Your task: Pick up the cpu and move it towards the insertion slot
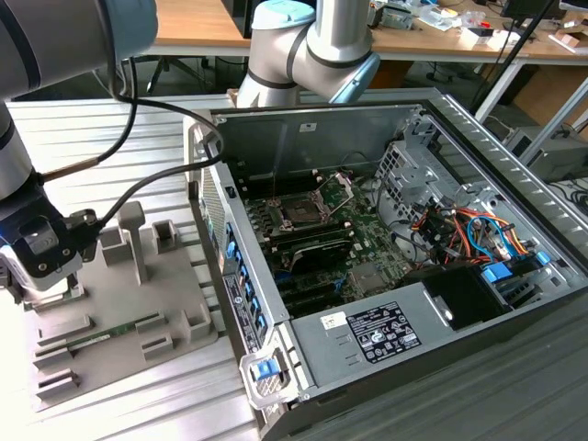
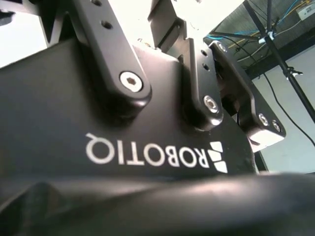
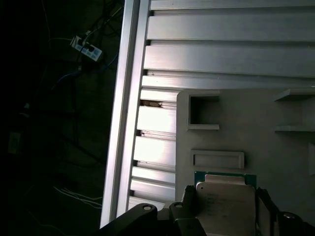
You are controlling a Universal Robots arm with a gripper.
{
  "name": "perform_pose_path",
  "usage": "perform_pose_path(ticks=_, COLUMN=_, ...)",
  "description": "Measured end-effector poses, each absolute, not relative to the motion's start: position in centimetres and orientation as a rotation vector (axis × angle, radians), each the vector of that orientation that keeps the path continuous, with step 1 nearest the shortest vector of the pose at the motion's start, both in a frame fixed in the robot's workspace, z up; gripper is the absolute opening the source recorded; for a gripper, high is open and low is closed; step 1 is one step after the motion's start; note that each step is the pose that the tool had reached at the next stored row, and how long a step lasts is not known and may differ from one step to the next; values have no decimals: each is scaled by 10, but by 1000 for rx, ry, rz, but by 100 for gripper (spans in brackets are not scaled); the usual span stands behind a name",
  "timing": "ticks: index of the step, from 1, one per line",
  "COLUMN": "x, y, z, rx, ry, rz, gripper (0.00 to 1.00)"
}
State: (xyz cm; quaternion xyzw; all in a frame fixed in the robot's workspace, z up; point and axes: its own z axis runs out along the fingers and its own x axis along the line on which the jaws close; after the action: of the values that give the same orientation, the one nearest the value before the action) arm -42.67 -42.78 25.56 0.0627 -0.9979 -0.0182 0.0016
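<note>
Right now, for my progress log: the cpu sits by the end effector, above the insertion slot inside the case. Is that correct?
Not quite. The cpu does sit by the end effector, but above the grey holder plate, not the insertion slot. The first wrist view shows this. In the exterior view that plate lies outside the case.

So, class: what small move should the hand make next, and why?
Probably a straight lift: the hand seems closed on the cpu, low over the grey fixture, whose upright posts stand between it and the insertion slot.
</note>
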Motion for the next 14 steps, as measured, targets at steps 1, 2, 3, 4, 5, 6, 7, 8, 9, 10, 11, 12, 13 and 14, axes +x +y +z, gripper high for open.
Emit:
perform_pose_path(ticks=1, x=-427, y=-428, z=256, rx=197, ry=-3132, rz=-57, gripper=55)
perform_pose_path(ticks=2, x=-427, y=-428, z=256, rx=197, ry=-3132, rz=-57, gripper=55)
perform_pose_path(ticks=3, x=-427, y=-428, z=257, rx=197, ry=-3132, rz=-57, gripper=55)
perform_pose_path(ticks=4, x=-427, y=-428, z=258, rx=197, ry=-3132, rz=-57, gripper=55)
perform_pose_path(ticks=5, x=-427, y=-428, z=259, rx=197, ry=-3131, rz=-57, gripper=55)
perform_pose_path(ticks=6, x=-427, y=-428, z=260, rx=197, ry=-3132, rz=-57, gripper=55)
perform_pose_path(ticks=7, x=-427, y=-428, z=260, rx=197, ry=-3132, rz=-57, gripper=55)
perform_pose_path(ticks=8, x=-427, y=-428, z=261, rx=197, ry=-3132, rz=-57, gripper=55)
perform_pose_path(ticks=9, x=-427, y=-428, z=261, rx=197, ry=-3132, rz=-57, gripper=55)
perform_pose_path(ticks=10, x=-427, y=-428, z=262, rx=197, ry=-3132, rz=-57, gripper=55)
perform_pose_path(ticks=11, x=-427, y=-428, z=262, rx=197, ry=-3132, rz=-57, gripper=55)
perform_pose_path(ticks=12, x=-427, y=-428, z=262, rx=197, ry=-3132, rz=-57, gripper=55)
perform_pose_path(ticks=13, x=-427, y=-428, z=263, rx=197, ry=-3132, rz=-57, gripper=55)
perform_pose_path(ticks=14, x=-427, y=-428, z=263, rx=197, ry=-3132, rz=-57, gripper=55)
